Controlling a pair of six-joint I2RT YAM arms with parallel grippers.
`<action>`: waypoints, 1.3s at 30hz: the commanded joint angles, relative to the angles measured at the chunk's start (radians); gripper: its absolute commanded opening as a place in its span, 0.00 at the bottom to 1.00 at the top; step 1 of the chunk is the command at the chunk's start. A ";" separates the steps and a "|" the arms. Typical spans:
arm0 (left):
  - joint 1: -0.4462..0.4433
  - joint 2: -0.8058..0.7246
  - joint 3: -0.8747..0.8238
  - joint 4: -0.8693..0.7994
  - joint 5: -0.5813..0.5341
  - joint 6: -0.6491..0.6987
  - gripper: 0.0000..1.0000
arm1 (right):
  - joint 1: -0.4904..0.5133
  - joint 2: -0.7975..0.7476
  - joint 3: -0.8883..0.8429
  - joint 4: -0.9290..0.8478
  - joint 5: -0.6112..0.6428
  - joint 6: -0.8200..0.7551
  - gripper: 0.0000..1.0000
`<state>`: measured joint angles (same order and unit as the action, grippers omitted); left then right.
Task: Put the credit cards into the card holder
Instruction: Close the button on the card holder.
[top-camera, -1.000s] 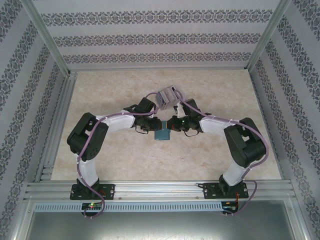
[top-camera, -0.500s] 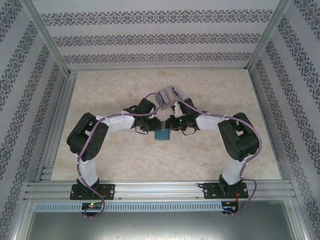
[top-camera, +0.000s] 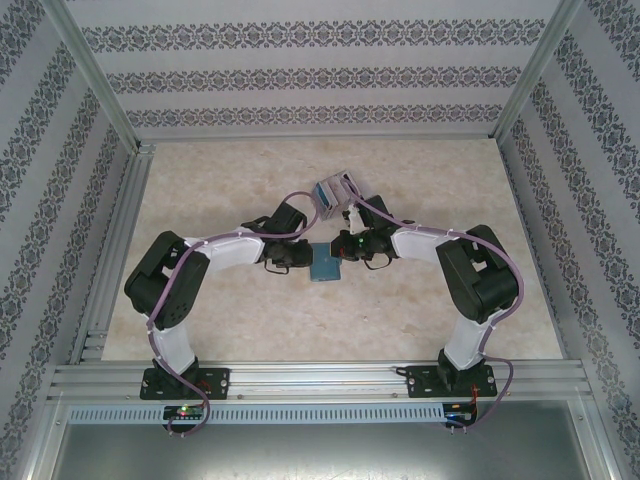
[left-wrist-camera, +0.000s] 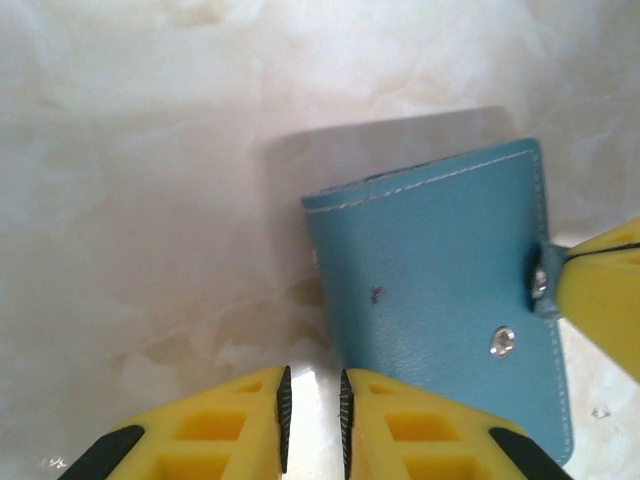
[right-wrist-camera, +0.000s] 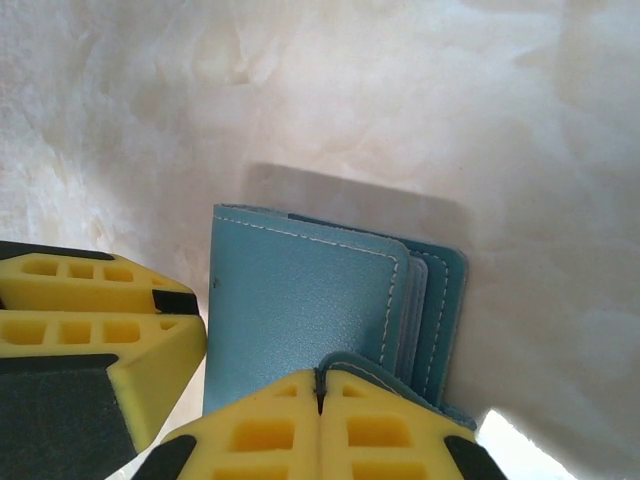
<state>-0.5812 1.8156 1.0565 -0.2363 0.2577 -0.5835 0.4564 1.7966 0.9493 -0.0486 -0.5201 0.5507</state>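
Two snap studs (left-wrist-camera: 502, 341) on stitched teal card holder (left-wrist-camera: 430, 280), right gripper (right-wrist-camera: 320, 390) pinching its tab (right-wrist-camera: 375, 374), left gripper (left-wrist-camera: 312, 410) nearly closed, empty

Pale marbled table (top-camera: 200, 190) inside a wallpapered, metal-framed booth.
The tabletop is cream with faint beige veining. The back wall (top-camera: 320, 75), left wall (top-camera: 50, 150) and right wall (top-camera: 600, 160) carry bands of grey floral pattern on white. Aluminium posts (top-camera: 95, 75) slant up from the back corners. Aluminium rails (top-camera: 320, 378) run along the near edge, with a slotted strip (top-camera: 320, 412) and a plain grey sheet (top-camera: 320, 450) below them.
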 joint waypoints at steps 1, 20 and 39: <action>-0.008 0.016 -0.012 0.019 0.022 -0.017 0.23 | 0.013 -0.015 0.001 -0.065 0.030 -0.026 0.05; -0.014 0.040 0.010 0.035 0.053 -0.018 0.24 | 0.042 -0.027 0.044 -0.100 -0.036 -0.064 0.06; -0.014 0.038 0.018 0.029 0.051 -0.011 0.24 | 0.054 0.029 0.094 -0.196 -0.009 -0.108 0.07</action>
<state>-0.5812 1.8397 1.0534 -0.2165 0.2943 -0.6025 0.5049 1.8038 1.0218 -0.1986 -0.5396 0.4702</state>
